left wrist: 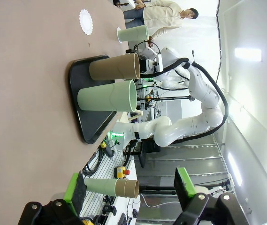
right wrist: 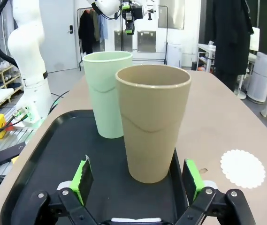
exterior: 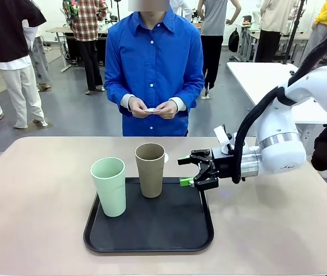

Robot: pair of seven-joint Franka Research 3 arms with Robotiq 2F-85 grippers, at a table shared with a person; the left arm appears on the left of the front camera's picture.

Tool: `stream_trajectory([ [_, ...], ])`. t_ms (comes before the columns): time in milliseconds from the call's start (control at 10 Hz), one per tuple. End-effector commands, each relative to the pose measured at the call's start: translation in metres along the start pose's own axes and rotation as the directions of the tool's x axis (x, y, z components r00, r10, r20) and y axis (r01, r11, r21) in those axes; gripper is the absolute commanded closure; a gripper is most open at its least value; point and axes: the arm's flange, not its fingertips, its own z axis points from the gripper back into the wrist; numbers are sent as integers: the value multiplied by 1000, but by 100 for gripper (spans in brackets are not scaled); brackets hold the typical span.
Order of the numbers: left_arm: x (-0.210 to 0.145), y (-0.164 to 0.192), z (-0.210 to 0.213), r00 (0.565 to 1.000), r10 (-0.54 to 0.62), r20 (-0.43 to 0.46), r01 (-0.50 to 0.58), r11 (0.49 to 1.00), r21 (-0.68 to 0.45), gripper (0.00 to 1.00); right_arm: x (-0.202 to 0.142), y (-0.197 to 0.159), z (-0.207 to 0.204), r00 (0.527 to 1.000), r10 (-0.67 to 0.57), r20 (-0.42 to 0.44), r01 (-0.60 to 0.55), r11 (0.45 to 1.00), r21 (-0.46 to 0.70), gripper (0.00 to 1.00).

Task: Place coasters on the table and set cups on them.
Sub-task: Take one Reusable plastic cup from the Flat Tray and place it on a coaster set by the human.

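Olive-brown cup [exterior: 150, 170] stands upright on the tray [exterior: 169, 236], mouth up, long axis vertical. Right gripper [exterior: 184, 172] spreads wide beside it, empty. Left gripper [left wrist: 131, 187] is wide too, holding nothing.

front: looks across table [exterior: 31, 218] at person [exterior: 153, 63], mid-range.
left wrist: rolled sideways, farther off.
right wrist: close on olive cup [right wrist: 153, 122].
shared: tray [exterior: 152, 227], olive cup, mint cup [exterior: 109, 185].
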Motion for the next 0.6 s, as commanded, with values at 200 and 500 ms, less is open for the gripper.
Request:
stream_trajectory([
  [200,0,-2,1,1000,-6,5,6,1000,-6,0,-15,-19,-19,997,-67,33,68,997,-41,0],
  [500,0,-2,1,1000,-6,5,6,1000,-6,0,-23,-22,-34,992,-121,33,122,992,-24,0],
])
